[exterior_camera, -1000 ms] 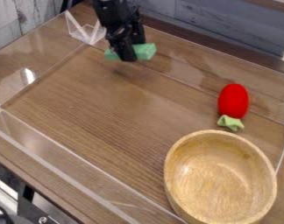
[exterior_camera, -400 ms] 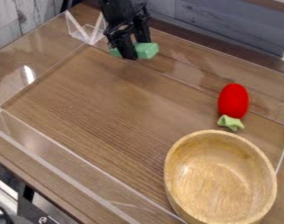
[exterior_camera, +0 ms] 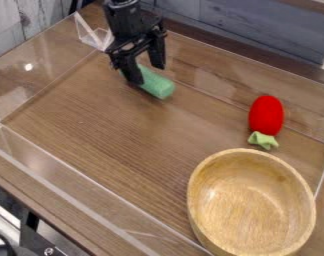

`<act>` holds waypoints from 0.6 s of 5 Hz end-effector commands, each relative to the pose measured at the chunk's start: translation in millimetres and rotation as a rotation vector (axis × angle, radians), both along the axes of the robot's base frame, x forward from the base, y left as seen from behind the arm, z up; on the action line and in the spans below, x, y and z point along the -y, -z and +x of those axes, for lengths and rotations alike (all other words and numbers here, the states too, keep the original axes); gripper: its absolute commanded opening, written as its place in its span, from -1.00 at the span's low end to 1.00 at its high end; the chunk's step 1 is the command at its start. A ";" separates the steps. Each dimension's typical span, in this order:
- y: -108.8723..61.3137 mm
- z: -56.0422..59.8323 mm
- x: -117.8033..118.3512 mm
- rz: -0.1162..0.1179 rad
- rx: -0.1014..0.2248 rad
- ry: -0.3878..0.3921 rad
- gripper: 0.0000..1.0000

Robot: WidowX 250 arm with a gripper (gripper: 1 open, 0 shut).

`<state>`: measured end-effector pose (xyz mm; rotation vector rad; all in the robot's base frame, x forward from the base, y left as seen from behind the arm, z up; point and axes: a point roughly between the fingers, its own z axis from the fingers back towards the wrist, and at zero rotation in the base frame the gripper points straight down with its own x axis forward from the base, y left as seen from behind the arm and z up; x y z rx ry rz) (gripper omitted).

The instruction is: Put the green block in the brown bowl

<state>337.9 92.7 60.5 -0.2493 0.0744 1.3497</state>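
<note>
The green block (exterior_camera: pixel 159 86) lies flat on the wooden table, slanting down to the right, in the upper middle of the view. My gripper (exterior_camera: pixel 142 70) stands right over its upper left end, pointing down. It is open, with the dark fingers (exterior_camera: pixel 126 72) spread to either side of that end of the block. The brown bowl (exterior_camera: pixel 252 201) sits at the lower right near the front edge and has nothing in it. It is well apart from both the block and the gripper.
A red strawberry-like toy (exterior_camera: pixel 265 116) with green leaves lies at the right, just behind the bowl. Clear plastic walls (exterior_camera: pixel 31 85) fence the table on the left, back and front. Bare wood stretches between the block and the bowl.
The gripper was shut at the block near the back wall. It has since come a little toward the front, rolled and opened, and the block now lies lower in the view, stretched out flat.
</note>
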 end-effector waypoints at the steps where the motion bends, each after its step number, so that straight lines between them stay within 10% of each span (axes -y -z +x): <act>1: -25.2 2.1 10.0 0.044 0.089 0.064 1.00; 3: -19.6 8.3 44.7 0.079 0.106 0.106 1.00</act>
